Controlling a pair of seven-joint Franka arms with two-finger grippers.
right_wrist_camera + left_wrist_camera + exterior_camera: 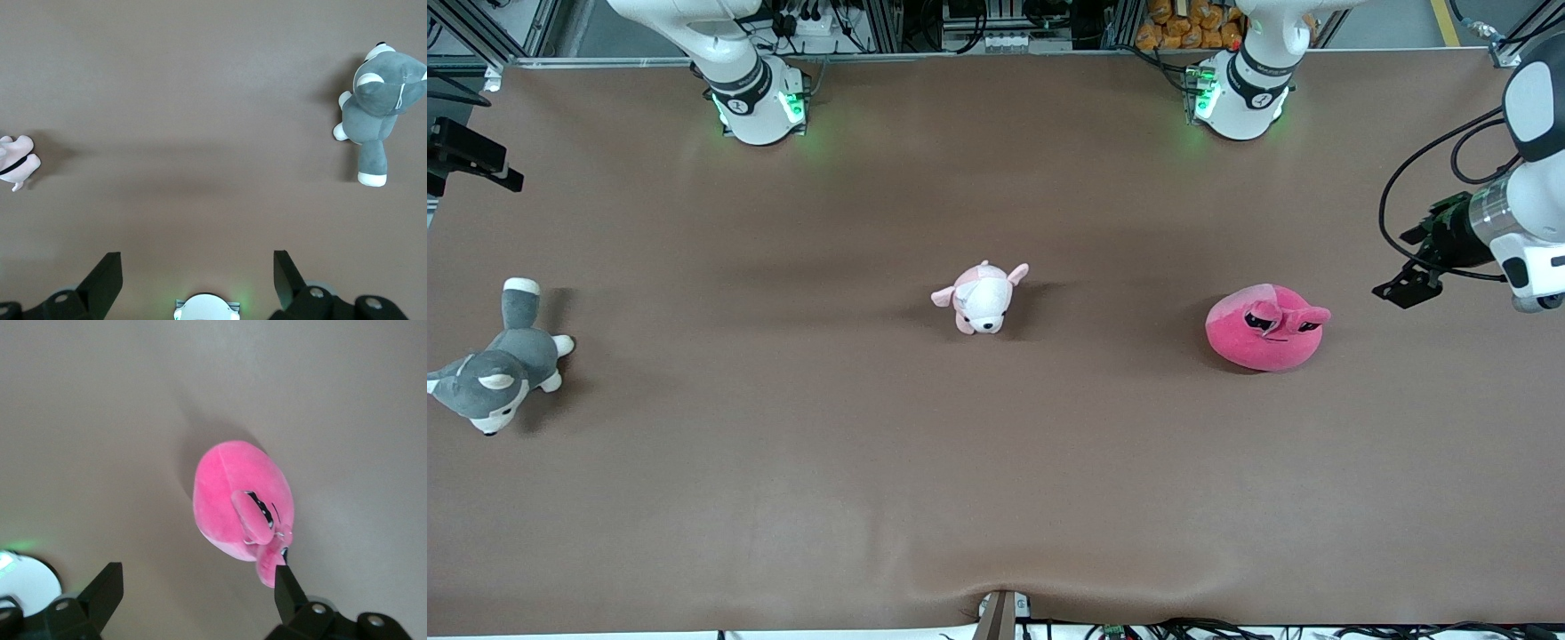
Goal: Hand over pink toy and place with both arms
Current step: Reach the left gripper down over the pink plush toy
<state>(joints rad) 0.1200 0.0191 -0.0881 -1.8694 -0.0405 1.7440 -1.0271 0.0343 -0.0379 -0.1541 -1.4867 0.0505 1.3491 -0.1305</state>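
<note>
The left tool (1409,286) hangs in the air at the right edge of the front frame, over the left arm's end of the desk (996,498), beside and slightly above the pink toy in the picture and not touching it. In the left wrist view its two black fingers (107,590) stand spread wide apart at the bottom of the frame with nothing between them. The pink toy (1265,327) (243,503) lies on the desk at the right of centre in the front frame, a round hot-pink blob with half-lidded black eyes; in the left wrist view it sits in the middle of the frame, its snout close to the tip of one finger. The right tool (197,277) shows at the left edge of the front frame and in the right wrist view, where its fingers (103,277) are also spread, empty, at the bottom of the frame, above bare brown desk and the arm's own green-lit base. In the centre of the front frame sits a pale pink-and-white puppy plush (982,298), well apart from the pink toy; it peeks in at the left edge of the right wrist view (17,162). A grey-and-white husky plush (503,364) (377,100) lies at the left edge of the front frame, toward the right arm's end of the desk. Both arm bases glow green along the top of the front frame.
</note>
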